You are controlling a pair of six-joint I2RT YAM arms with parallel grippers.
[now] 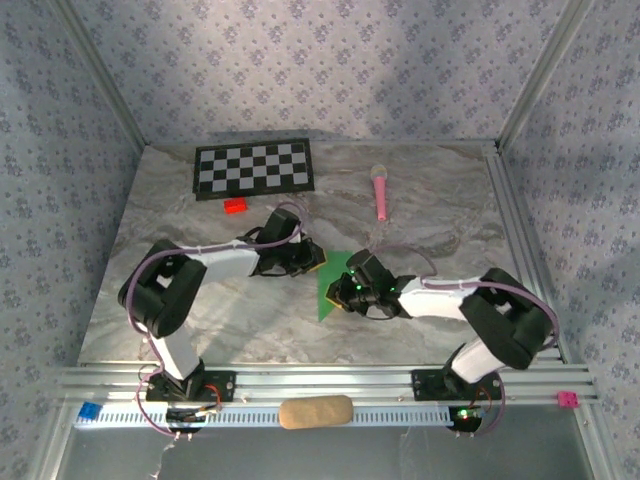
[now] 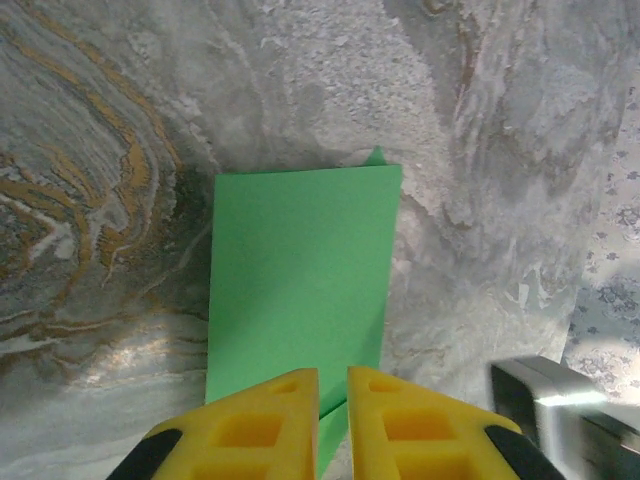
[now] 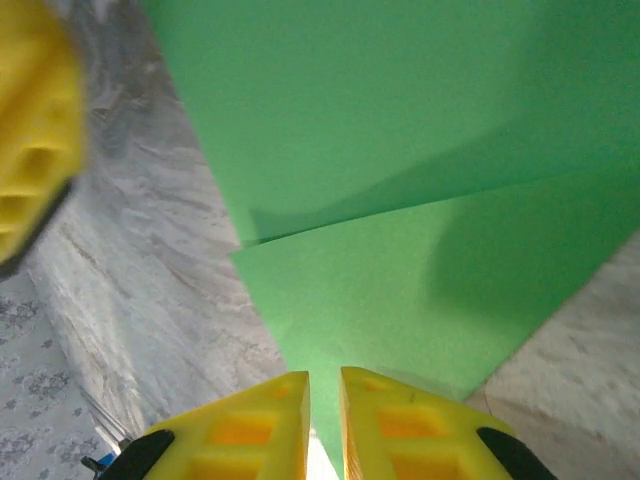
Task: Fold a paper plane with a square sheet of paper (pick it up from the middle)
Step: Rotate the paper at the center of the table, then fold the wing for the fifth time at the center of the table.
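The square sheet of paper (image 1: 326, 298) is bright green and partly folded, lying mid-table between both arms. In the left wrist view the paper (image 2: 300, 270) is a tall green panel with a second layer peeking out beneath its near edge. My left gripper (image 2: 333, 372) (image 1: 316, 262) is over that near edge, its yellow fingers a thin slit apart. In the right wrist view the paper (image 3: 400, 300) shows a raised upper layer over a lower flap. My right gripper (image 3: 324, 373) (image 1: 340, 290) is slightly open over the flap's near corner.
A black-and-white checkerboard (image 1: 253, 167) lies at the back left, with a small red block (image 1: 236, 206) in front of it. A pink microphone-shaped toy (image 1: 381, 190) lies at the back, right of centre. A tan pad (image 1: 315, 411) rests on the front rail.
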